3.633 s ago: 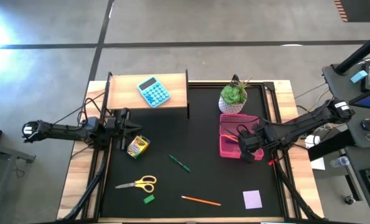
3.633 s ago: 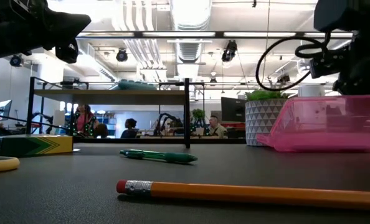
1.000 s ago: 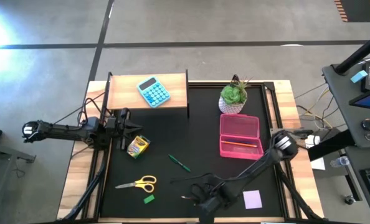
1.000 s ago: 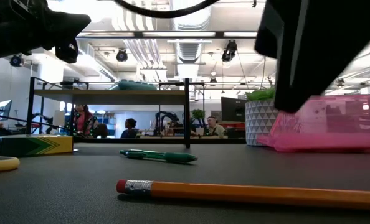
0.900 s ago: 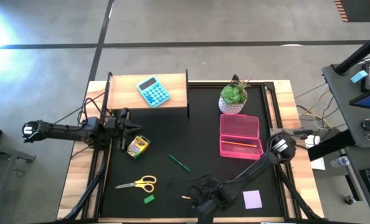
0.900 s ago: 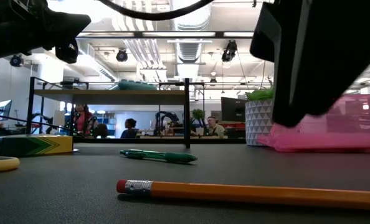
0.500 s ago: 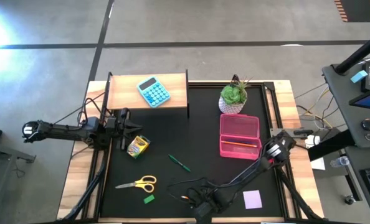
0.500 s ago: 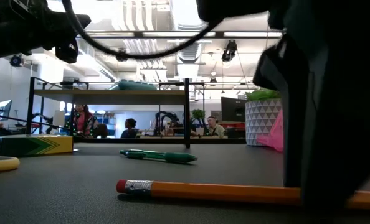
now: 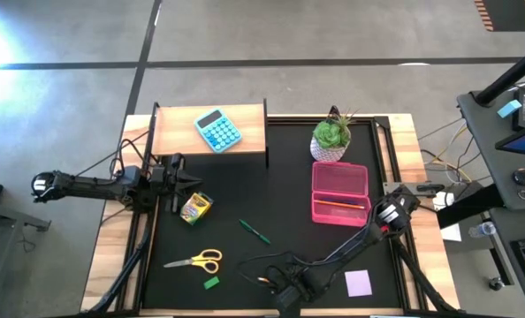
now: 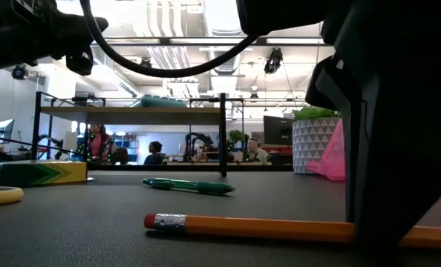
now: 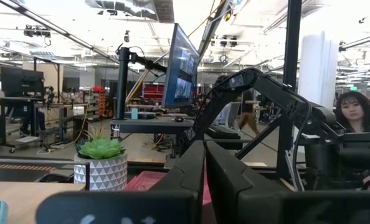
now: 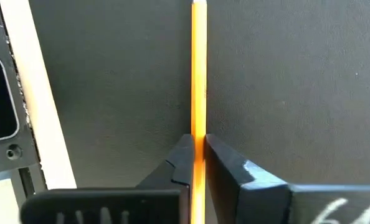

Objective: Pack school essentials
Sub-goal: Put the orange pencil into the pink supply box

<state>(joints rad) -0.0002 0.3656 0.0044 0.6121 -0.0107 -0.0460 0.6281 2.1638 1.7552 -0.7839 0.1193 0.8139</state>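
1. High view: left gripper (image 9: 194,184) pressed closed and empty, crayon box (image 9: 194,208) just beside its tips.
2. Right gripper (image 12: 197,146) clenched on the orange pencil (image 12: 199,68), whose long axis runs straight ahead between the fingers, lying flat on the mat.

This is a robotics lab set in a large open-plan workspace: bare ceiling ducts (image 10: 222,22) and hanging lights run overhead, above a polished concrete floor (image 9: 315,35). Beyond the black-topped surface (image 9: 280,190) stand desks with monitors (image 11: 180,68), another robot arm (image 11: 253,93) and cabling. People (image 10: 155,153) sit at workstations far back, and one person (image 11: 354,115) sits close by.
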